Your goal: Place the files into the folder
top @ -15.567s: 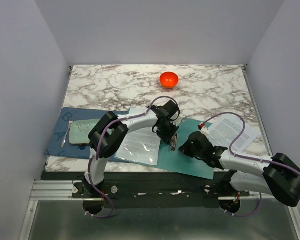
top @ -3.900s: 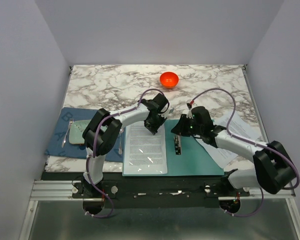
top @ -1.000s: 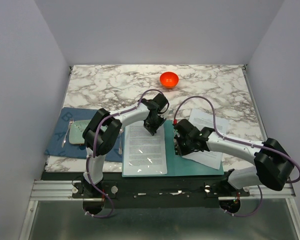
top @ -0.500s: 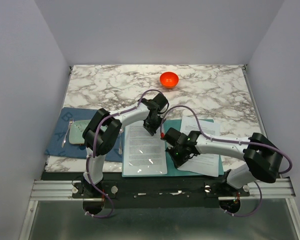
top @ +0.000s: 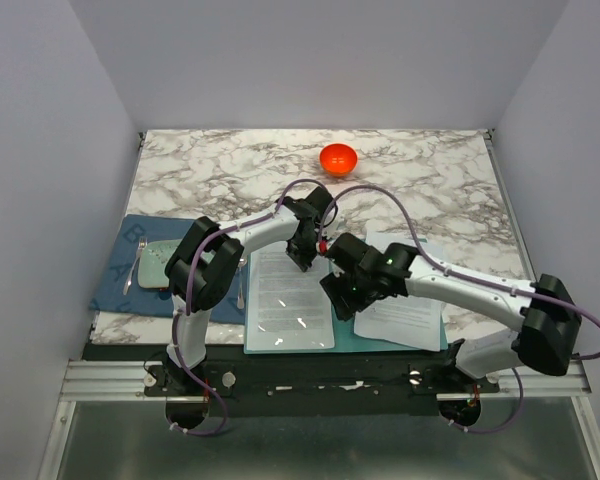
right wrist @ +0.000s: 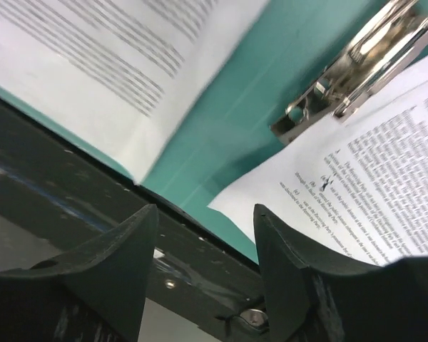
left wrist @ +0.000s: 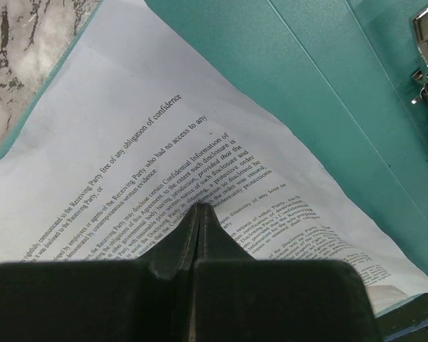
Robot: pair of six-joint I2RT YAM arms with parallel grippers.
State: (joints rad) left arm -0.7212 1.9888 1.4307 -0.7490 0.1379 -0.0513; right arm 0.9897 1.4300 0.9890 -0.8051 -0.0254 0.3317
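Standing here I count two robot arms, the left arm [top: 250,235] and the right arm [top: 460,290]. There's one teal folder [left wrist: 321,78] with one metal clip [right wrist: 357,57]. The printed files come in two batches, the left batch [top: 288,295] and the right batch [top: 405,310]. There's also one orange bowl [top: 338,158], one dark blue mat [top: 130,295], one pale green tray [top: 165,265] and one fork [top: 132,268], plus possibly a second utensil [top: 242,285].

Saw an orange bowl [top: 338,158] toward the far side of the marble tabletop [top: 230,170], well apart from other items. On the left, near the front edge, a dk blue mat [top: 128,292] lay flat w/ a pale green tray [top: 162,266] on it. A thin metal utensil [top: 133,266], prob. a fork, lay at the tray's left edge.
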